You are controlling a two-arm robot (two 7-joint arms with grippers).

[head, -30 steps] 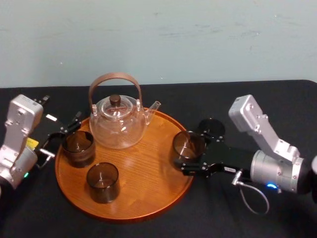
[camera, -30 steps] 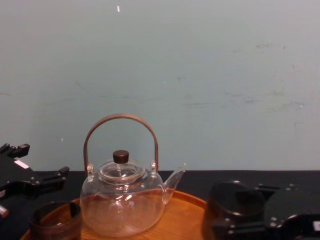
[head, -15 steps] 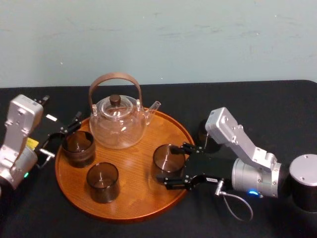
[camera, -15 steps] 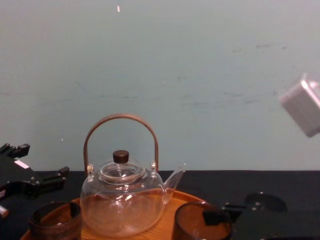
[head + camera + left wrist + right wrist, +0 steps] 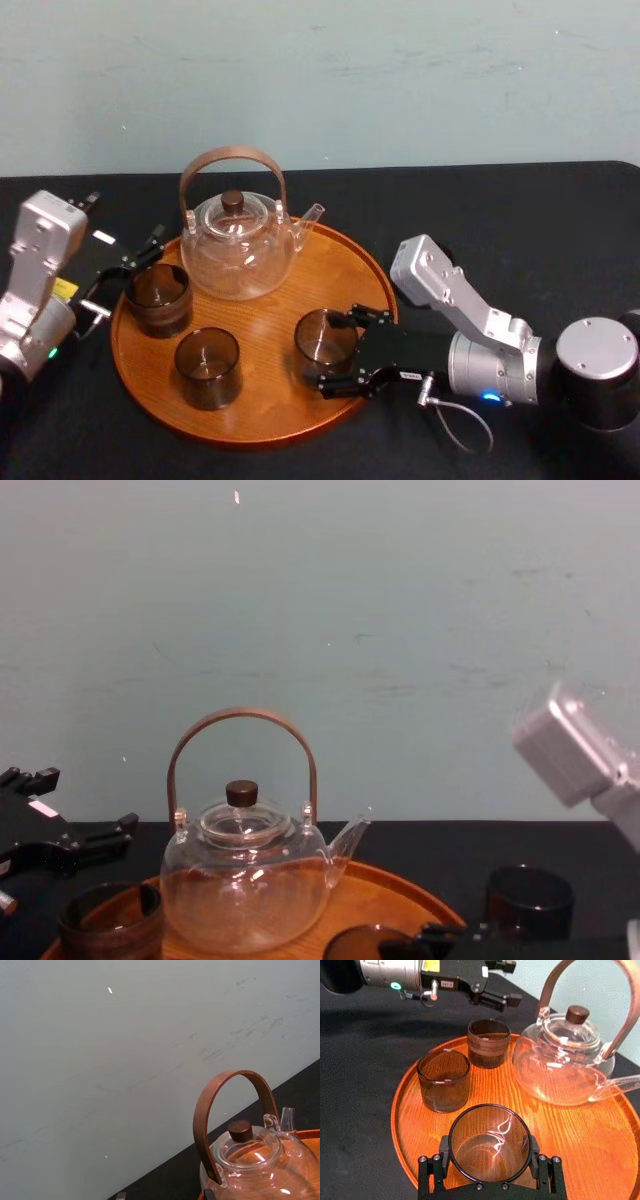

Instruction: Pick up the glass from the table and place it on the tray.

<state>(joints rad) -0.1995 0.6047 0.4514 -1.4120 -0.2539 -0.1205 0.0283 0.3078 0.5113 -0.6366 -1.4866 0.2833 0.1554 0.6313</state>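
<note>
Glass (image 5: 325, 340) is being clamped by right gripper (image 5: 336, 351) over tray (image 5: 260, 405); to be set down level, clear of neighbouring glasses (image 5: 207, 366). Left gripper (image 5: 122, 275) parked open at rim.

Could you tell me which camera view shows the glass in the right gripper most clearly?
The right wrist view: the glass sits whole and close between the fingers of the right gripper, over the tray. The head view shows it smaller; the chest view catches just its rim.
</note>
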